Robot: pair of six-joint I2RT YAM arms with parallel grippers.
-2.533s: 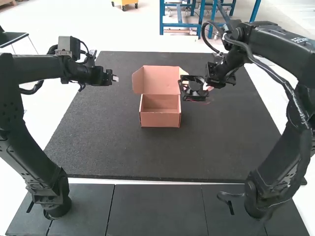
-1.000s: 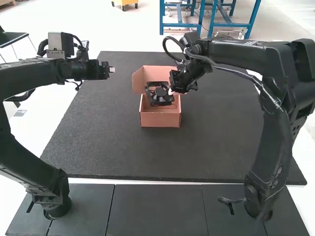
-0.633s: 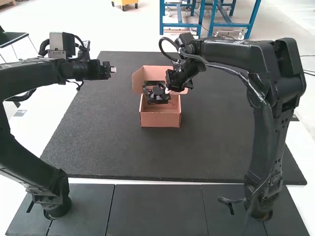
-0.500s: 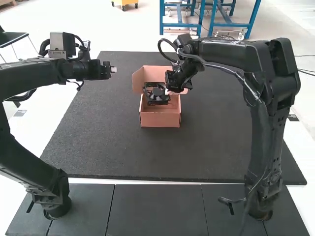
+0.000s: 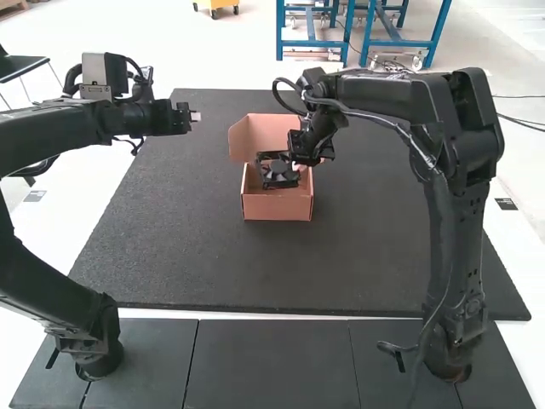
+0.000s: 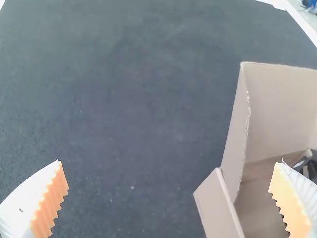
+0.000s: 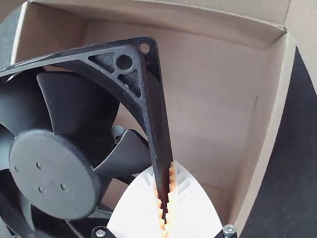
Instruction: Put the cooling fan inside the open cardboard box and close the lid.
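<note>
The open cardboard box (image 5: 277, 194) stands mid-mat with its lid (image 5: 268, 136) raised at the back. My right gripper (image 5: 300, 158) is shut on the edge of the black cooling fan (image 5: 278, 169), which hangs tilted in the box's mouth, partly below the rim. In the right wrist view the fan's frame (image 7: 148, 99) is pinched between the ribbed fingers (image 7: 185, 198), over the box's inner walls (image 7: 218, 99). My left gripper (image 5: 189, 118) is held in the air left of the box, open with nothing in it. The left wrist view shows the lid (image 6: 277, 114) and a side flap (image 6: 218, 206) ahead.
The black rubber mat (image 5: 170, 239) covers the table around the box, with free room on all sides. Its front edge meets dark base panels (image 5: 272, 358) near the arm bases.
The right arm has carried the fan from the right of the box over its opening and lowered it into the mouth. The left arm has risen a little.
</note>
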